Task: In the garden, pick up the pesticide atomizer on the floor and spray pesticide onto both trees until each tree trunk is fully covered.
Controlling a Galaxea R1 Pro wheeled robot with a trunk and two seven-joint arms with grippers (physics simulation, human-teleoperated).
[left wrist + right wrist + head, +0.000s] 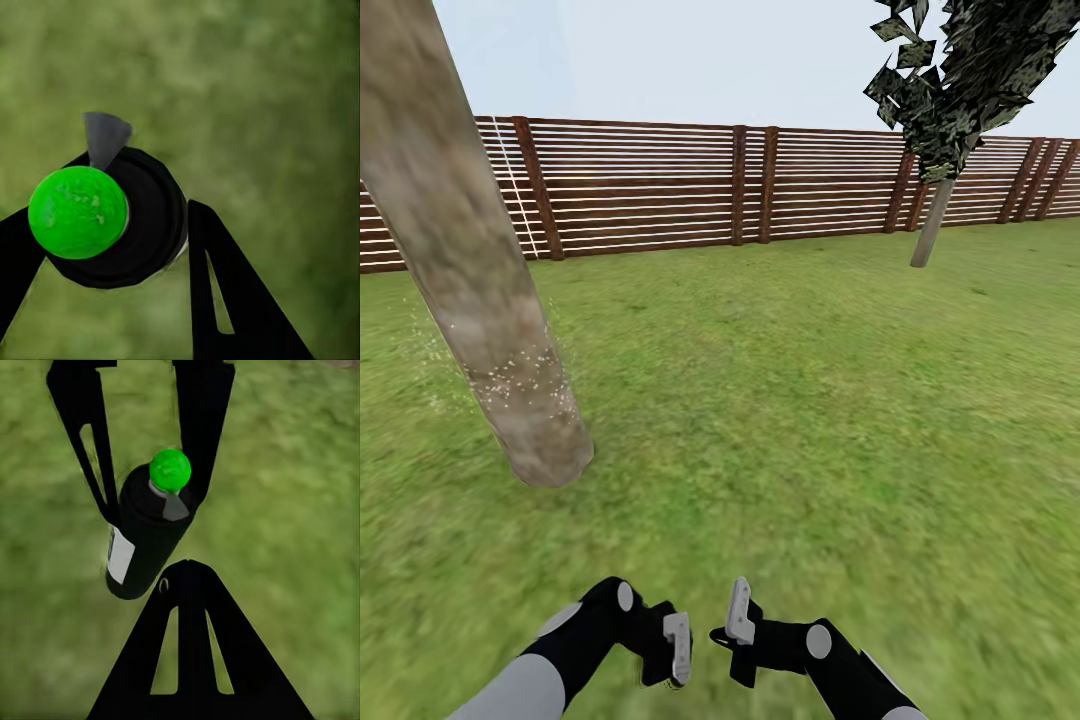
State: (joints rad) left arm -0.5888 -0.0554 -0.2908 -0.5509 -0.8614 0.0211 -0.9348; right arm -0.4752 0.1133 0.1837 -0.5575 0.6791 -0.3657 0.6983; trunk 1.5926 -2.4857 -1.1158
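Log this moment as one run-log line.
left gripper: shut on atomizer | right gripper: open | near trunk: specks low | far tree: unsprayed

My left gripper [105, 247] clamps the pesticide atomizer [146, 536], a black bottle with a bright green cap and a white label, over the grass [780, 400]. Near left, a thick mottled grey-tan trunk [470, 260] carries white specks of pesticide [520, 375] low down. Far right stands the other tree [935, 215]; its trunk looks bare, though it's small.
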